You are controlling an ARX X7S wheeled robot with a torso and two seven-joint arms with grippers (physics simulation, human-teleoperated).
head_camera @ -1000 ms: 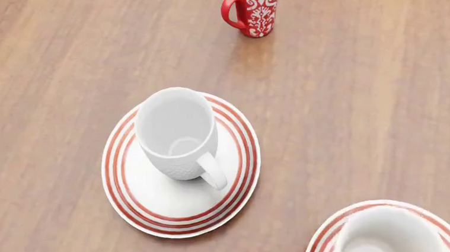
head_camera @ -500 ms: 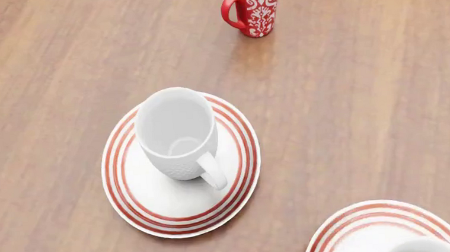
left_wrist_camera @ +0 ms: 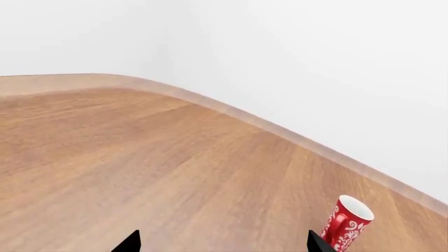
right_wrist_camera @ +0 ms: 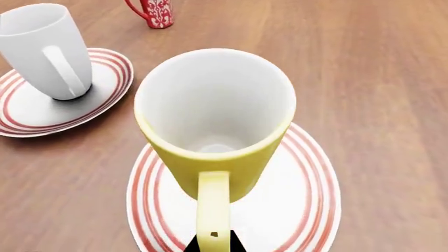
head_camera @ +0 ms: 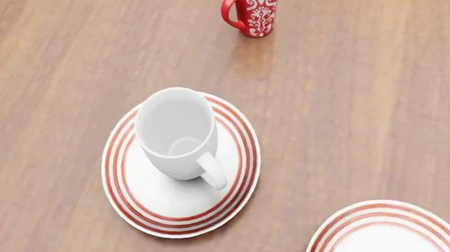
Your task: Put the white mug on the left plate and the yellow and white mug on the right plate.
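- Your right gripper (right_wrist_camera: 213, 244) shows only as two dark fingertips at the bottom edge of the right wrist view, one on each side of the yellow handle of the yellow and white mug (right_wrist_camera: 214, 126); they look closed on that handle.
- That mug is upright over the right plate (right_wrist_camera: 308, 205), in the centre of that frame; whether its base touches the plate you cannot tell from here.
- In the head view only a slice of the right plate (head_camera: 375, 234) shows at the lower right corner, and the yellow mug is out of frame.
- The white mug (head_camera: 176, 132) stands on the left plate (head_camera: 135, 197) left of centre, toward the plate's far side, handle pointing to the lower right.
- Your left gripper (left_wrist_camera: 220, 242) shows as two dark tips set wide apart at the bottom edge of the left wrist view, with nothing between them.
- A red patterned mug (head_camera: 252, 6) stands upright on the wooden table (head_camera: 381, 91) at the top of the head view, well apart from both plates.
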